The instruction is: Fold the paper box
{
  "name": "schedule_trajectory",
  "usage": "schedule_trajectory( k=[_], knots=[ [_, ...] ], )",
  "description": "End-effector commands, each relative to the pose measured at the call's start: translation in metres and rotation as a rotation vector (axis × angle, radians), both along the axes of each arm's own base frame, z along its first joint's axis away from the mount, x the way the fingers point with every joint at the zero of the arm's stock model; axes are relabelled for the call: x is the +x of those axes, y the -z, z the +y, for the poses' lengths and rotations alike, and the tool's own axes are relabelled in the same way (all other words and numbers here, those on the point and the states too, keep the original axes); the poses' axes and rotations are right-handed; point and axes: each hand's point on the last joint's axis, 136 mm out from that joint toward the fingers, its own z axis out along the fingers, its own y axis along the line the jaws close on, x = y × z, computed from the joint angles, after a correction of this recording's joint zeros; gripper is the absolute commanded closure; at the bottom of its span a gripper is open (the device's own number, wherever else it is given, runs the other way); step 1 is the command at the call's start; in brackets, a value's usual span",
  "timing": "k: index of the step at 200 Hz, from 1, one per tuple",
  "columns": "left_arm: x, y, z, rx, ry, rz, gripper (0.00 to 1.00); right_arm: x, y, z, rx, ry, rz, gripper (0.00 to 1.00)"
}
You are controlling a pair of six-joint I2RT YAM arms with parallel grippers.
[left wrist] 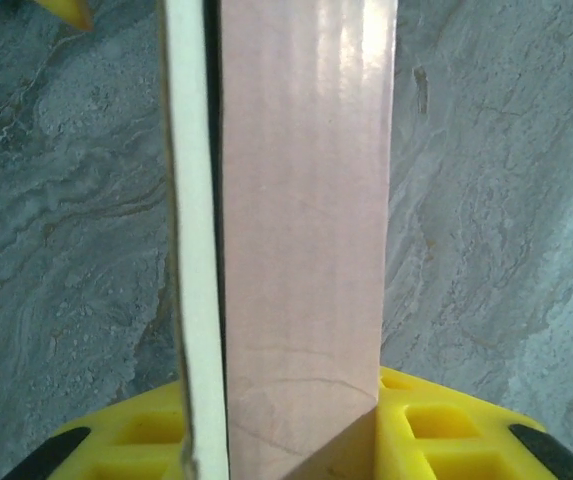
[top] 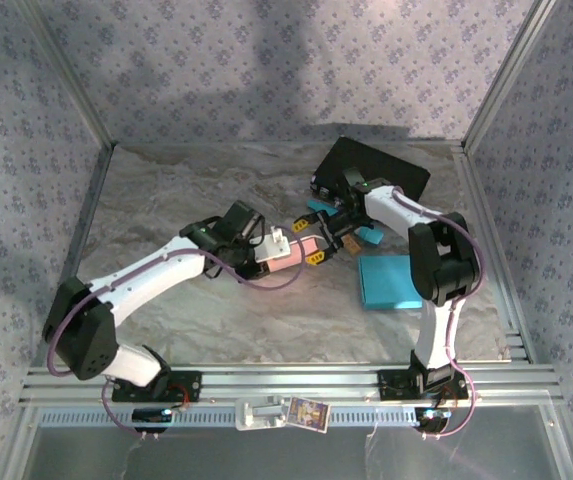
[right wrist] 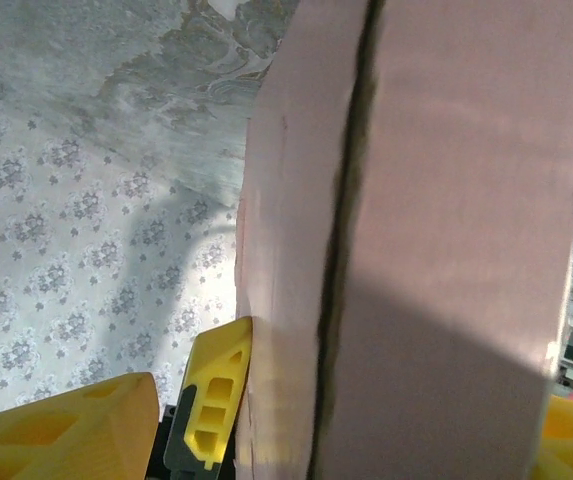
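Biggest worry right at the left fingers [left wrist: 446,432]: pressed flush against the sides of the paper box [left wrist: 306,220], clamped on it by the look of things, but gripping just its left end. Plenty of leverage there for a twist or a droop, and any extra squeeze probably means crushing thin card.

Also worth watching the white flap [left wrist: 191,200], hanging loose along the left side in the left wrist view, split from the pink wall by a dark slit. Easy to snag or bend the wrong way.

Over at the right fingers [right wrist: 216,390]: spread wide, one on each side of the box's right end. Honestly not a real grip, they're opening and just standing beside it. Could drag the box sideways on a pull-away with any contact.

Position-wise: sitting between both sets of fingers, roughly mid-scene in the top view, long axis running left to right, dark seam facing the right wrist camera.

Further out: marbled surface [top: 166,200] underneath, a blue slab [top: 386,280] near the right arm, a black panel [top: 371,165] at the back, right of centre. Bumping either with the right arm seems possible too.
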Motion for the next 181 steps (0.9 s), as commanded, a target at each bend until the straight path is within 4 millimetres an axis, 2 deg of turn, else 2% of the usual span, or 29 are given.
schedule_trajectory(
  k=[1, 36, 51, 105, 116, 140, 181],
  knots=[
    [-0.018, 0.014, 0.003, 0.022, 0.005, 0.168, 0.69, -0.001, -0.007, -0.008, -0.023, 0.035, 0.004, 0.27],
    [-0.015, 0.021, -0.003, 0.013, -0.001, 0.253, 0.7, 0.007, -0.011, -0.016, -0.05, 0.068, -0.032, 0.25],
    [-0.011, 0.022, -0.005, 0.01, -0.019, 0.283, 0.7, 0.012, -0.017, -0.026, -0.084, 0.088, -0.066, 0.25],
    [0.001, 0.028, -0.008, 0.005, -0.062, 0.321, 0.66, 0.028, -0.049, -0.098, -0.372, 0.203, -0.378, 0.24],
    [0.002, 0.029, -0.009, 0.007, -0.066, 0.321, 0.65, 0.026, -0.056, -0.105, -0.437, 0.208, -0.455, 0.24],
    [0.005, 0.029, -0.009, 0.011, -0.077, 0.319, 0.64, 0.015, -0.064, -0.089, -0.502, 0.188, -0.59, 0.29],
    [0.007, 0.029, -0.008, 0.015, -0.082, 0.312, 0.63, -0.003, -0.052, -0.042, -0.546, 0.094, -0.689, 0.39]
  ],
)
